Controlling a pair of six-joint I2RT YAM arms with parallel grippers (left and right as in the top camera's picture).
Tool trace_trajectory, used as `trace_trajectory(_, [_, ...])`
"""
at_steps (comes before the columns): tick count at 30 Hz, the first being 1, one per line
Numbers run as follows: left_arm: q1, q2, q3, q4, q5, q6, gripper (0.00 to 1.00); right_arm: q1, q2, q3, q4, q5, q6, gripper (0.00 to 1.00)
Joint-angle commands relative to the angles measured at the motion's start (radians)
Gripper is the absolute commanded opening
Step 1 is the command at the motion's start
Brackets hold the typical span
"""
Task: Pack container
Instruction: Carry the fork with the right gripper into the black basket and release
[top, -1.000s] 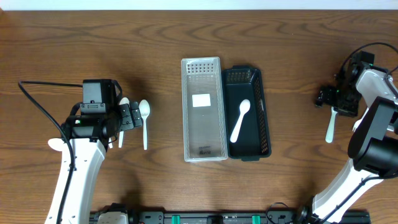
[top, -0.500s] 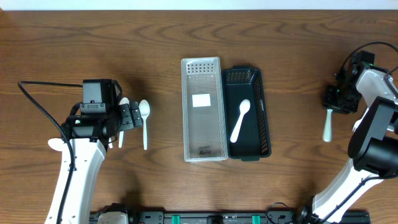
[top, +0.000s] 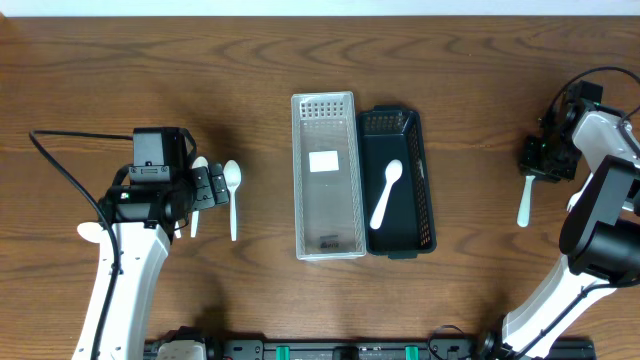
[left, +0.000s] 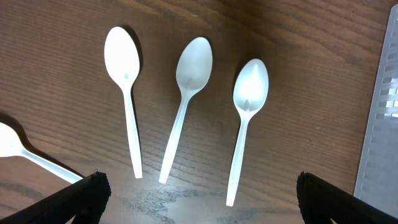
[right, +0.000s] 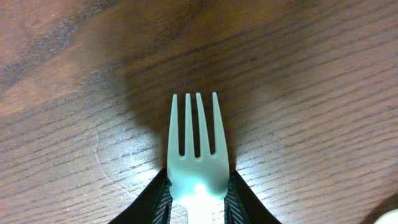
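Currently logged, item by item.

Right hand (top: 536, 160): closed on a white plastic fork (right: 196, 146), its pads (right: 158, 199) pinching the neck just below the tines. In my overhead view the handle points back toward the arm's base, over the far right side of the desk (top: 470, 80).

Left hand (top: 210, 187): spread wide, holding nothing, poised above three white spoons (left: 189, 81) lying side by side. A fourth shows at the edge of its wrist view.

Black container (top: 428, 190): centre of the desk, well apart from the fork, with one spoon (top: 386, 195) lying inside. A grey tray (top: 300, 190) touches its left wall.

Hazards, as I judge them: the grip is narrow and near one end, so the fork may swivel between the pads on the way over. A drooping handle could catch the container's rim and shove it against the tray, or the fork could land across the rim rather than inside. Light plastic may also bounce on release.

Surface: dark wood grain, glossy, with glare under the fork.

Room: only a pale strip along the top edge of the overhead view; I cannot tell more.
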Motion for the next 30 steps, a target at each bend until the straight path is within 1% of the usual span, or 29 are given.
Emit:
trace_trajectory(1, [-0.004,0.0,0.022,-0.003,-0.005,-0.013,0.98,0.012,-0.002,0.016,-0.037,0.0,0.022,0.01])
trace_trajectory(4, [-0.004,0.0,0.022,-0.003,-0.005,-0.013,0.98,0.047,-0.052,0.06,-0.091,0.0,0.035,0.01])
trace_trajectory(8, [-0.004,0.0,0.022,-0.003,-0.005,-0.013,0.98,0.131,-0.156,0.138,-0.177,-0.001,0.057,0.01])
trace_trajectory(12, [-0.004,0.0,0.022,-0.003,-0.005,-0.013,0.98,0.264,-0.266,0.214,-0.261,-0.026,0.092,0.01])
trace_trajectory(17, [-0.004,0.0,0.022,-0.003,-0.005,-0.013,0.98,0.456,-0.349,0.229,-0.284,-0.095,0.181,0.02])
trace_trajectory(21, [-0.004,0.0,0.022,-0.003,-0.005,-0.013,0.98,0.599,-0.333,0.217,-0.284,-0.094,0.248,0.02])
trace_trajectory(24, [-0.004,0.0,0.022,-0.003,-0.005,-0.013,0.98,0.662,-0.279,0.191,-0.264,-0.093,0.276,0.02])
trace_trajectory(27, [-0.004,0.0,0.022,-0.003,-0.005,-0.013,0.98,0.698,-0.211,0.149,-0.217,-0.094,0.283,0.02])
trace_trajectory(30, [-0.004,0.0,0.022,-0.003,-0.005,-0.013,0.98,0.721,-0.139,0.121,-0.171,-0.094,0.282,0.05])
